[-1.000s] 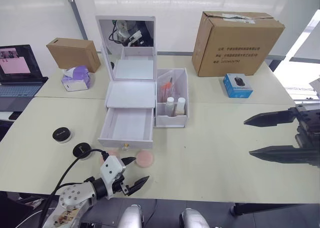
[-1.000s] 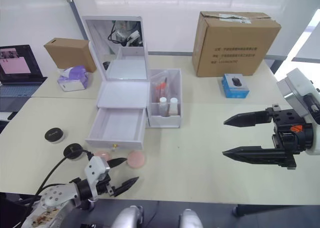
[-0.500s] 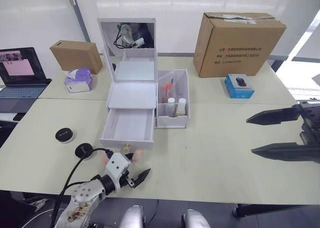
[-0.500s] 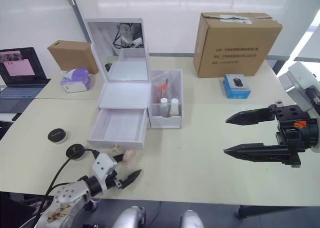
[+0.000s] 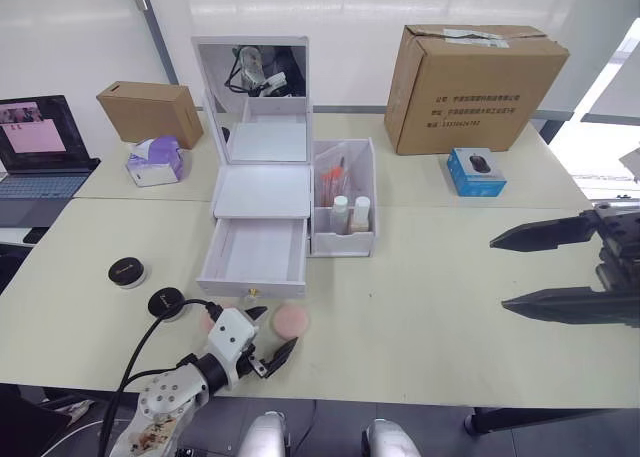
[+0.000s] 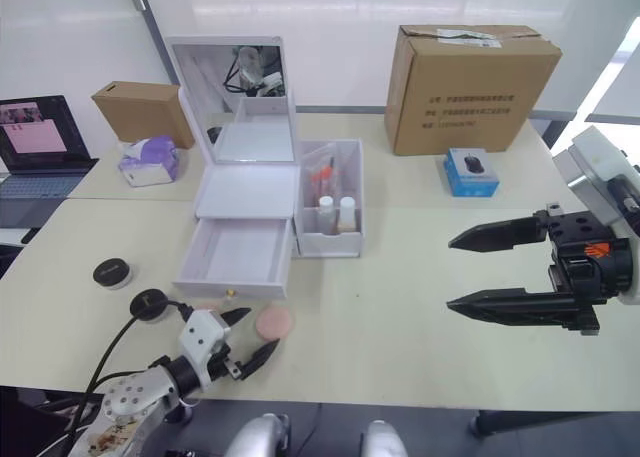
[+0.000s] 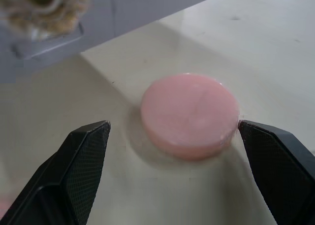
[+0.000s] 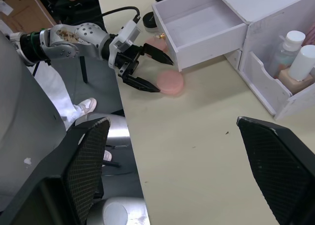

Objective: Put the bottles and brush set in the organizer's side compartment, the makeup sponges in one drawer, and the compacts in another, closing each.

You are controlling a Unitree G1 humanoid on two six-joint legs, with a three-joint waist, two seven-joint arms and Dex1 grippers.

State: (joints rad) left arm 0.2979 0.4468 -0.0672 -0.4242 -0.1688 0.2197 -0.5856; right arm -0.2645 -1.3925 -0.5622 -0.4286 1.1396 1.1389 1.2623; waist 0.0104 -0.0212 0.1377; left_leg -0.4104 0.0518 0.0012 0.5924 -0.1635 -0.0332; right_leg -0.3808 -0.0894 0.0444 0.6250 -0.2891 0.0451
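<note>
Straddling a flat round pink makeup sponge (image 7: pixel 189 115) near the counter's (image 5: pixel 430 307) front edge, the left claw (image 7: pixel 172 171) gapes wide — soft, light; pinch across its rim.

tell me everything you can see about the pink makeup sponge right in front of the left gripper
The makeup sponge is a flat, round pink puff with a smooth, soft-looking top and a thick rounded edge. It lies flat on the pale table, just in front of the organizer and its open lower drawer. The left gripper has its jaws open on either side of it; whether one fingertip touches the edge is unclear.
</note>
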